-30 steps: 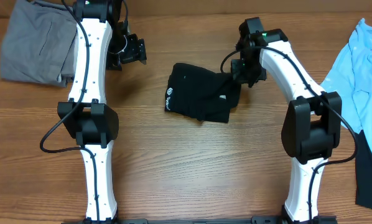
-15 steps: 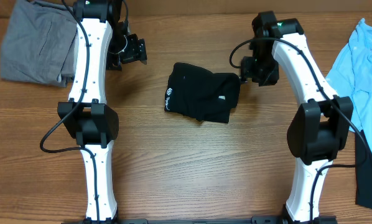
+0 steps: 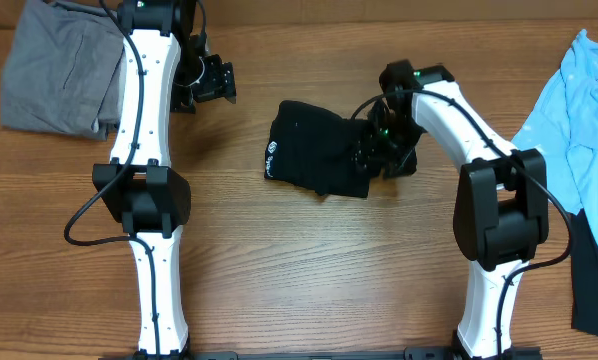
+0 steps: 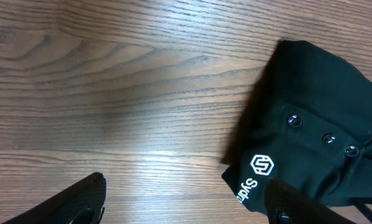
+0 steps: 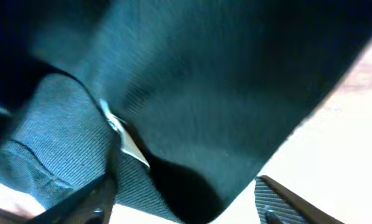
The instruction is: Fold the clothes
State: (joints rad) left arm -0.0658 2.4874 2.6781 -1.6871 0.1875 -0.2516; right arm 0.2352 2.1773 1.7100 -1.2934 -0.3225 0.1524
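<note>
The clothes in play are a black T-shirt [image 3: 319, 150] lying folded into a compact bundle at the table's middle, white logo at its left end. My right gripper [image 3: 371, 152] is down on the bundle's right edge, open, and in the right wrist view a fold of the black T-shirt [image 5: 223, 74] lies between its spread fingers [image 5: 285, 199]. My left gripper [image 3: 217, 80] hangs open up and left of the bundle, apart from it. In the left wrist view the black T-shirt [image 4: 316, 124] sits right of the left gripper [image 4: 186, 205], with bare wood between the jaws.
A grey garment [image 3: 59, 70] lies heaped at the back left corner. A light-blue shirt [image 3: 589, 110] is spread along the right edge, with a dark cloth [image 3: 594, 285] below it. The wooden table [image 3: 309, 270] shows bare in front of the bundle.
My right gripper opened, drew off to the right of the black T-shirt, then came back down and left onto its right edge. The left arm has not moved.
</note>
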